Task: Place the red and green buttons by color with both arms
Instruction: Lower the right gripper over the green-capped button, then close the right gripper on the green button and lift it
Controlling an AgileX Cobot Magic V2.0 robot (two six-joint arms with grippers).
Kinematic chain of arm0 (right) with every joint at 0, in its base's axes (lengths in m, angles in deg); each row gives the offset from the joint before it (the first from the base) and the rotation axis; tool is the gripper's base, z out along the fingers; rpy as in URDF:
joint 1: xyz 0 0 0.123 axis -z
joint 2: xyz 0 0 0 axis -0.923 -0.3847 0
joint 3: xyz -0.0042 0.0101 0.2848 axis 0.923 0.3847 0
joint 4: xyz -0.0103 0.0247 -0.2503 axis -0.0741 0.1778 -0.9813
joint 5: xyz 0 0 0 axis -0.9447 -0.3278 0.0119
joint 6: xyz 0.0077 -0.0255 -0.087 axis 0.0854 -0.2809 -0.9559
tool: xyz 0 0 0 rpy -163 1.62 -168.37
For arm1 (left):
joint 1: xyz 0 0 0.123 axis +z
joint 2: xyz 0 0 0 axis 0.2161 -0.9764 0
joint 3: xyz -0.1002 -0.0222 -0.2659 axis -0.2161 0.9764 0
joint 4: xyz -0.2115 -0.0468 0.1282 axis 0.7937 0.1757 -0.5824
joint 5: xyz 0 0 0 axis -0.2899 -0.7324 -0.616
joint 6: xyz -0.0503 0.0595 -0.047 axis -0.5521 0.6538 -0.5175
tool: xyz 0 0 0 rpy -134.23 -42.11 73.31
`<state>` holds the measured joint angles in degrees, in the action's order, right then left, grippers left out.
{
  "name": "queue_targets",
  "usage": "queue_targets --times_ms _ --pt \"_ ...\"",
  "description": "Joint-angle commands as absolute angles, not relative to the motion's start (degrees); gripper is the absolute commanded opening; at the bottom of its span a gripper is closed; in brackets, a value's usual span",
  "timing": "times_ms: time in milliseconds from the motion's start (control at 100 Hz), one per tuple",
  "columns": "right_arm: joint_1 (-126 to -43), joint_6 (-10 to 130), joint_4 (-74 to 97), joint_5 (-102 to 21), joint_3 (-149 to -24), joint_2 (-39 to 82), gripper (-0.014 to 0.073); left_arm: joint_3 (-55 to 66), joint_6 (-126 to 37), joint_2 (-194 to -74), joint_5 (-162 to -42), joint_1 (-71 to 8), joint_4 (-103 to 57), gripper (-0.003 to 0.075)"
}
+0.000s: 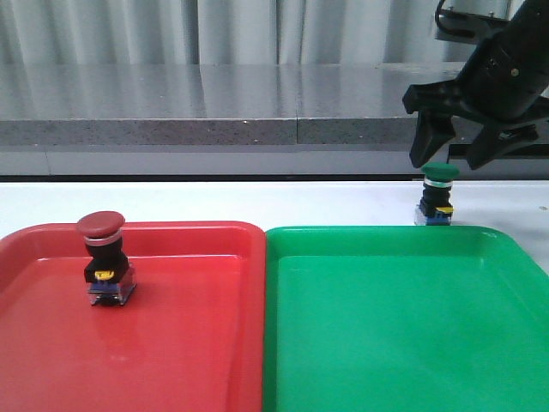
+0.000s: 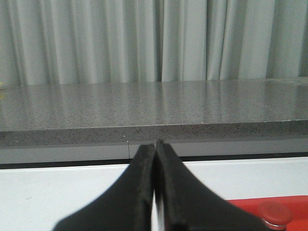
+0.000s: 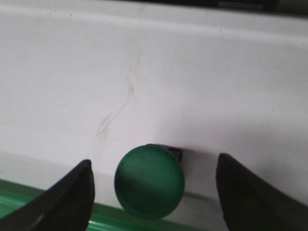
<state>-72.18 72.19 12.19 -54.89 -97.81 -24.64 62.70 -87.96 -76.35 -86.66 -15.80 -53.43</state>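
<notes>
A red tray (image 1: 197, 343) and a green tray (image 1: 403, 335) lie side by side on a white table (image 1: 257, 202), their long edges touching, red on the left. Behind the table runs a grey speckled ledge (image 1: 214, 112), and behind that hangs a pale pleated curtain (image 1: 257, 30). A faint crack-like mark (image 3: 127, 91) crosses the tabletop.
</notes>
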Motion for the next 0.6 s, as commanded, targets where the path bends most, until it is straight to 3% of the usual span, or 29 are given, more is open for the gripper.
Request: queue_targets --times_ms 0,300,490,590 --pt "-72.10 71.20 12.04 -51.15 -99.74 -23.26 0.0528 65.13 -88.14 -74.66 -82.09 -15.81 -52.96 -0.0019" --pt "-72.10 71.20 12.04 -50.47 -99.79 -24.47 0.0515 65.13 -88.14 -74.66 -82.09 -15.81 -52.96 -0.0019" --pt "-72.10 71.20 12.09 -51.65 -99.79 -24.47 0.0302 65.13 -88.14 -74.66 -82.09 -15.81 -52.96 -0.0019" --pt "-72.10 71.20 12.09 -51.98 -99.79 -24.47 0.0267 65.13 -88.14 -74.66 -82.09 -15.81 -52.96 -0.0019"
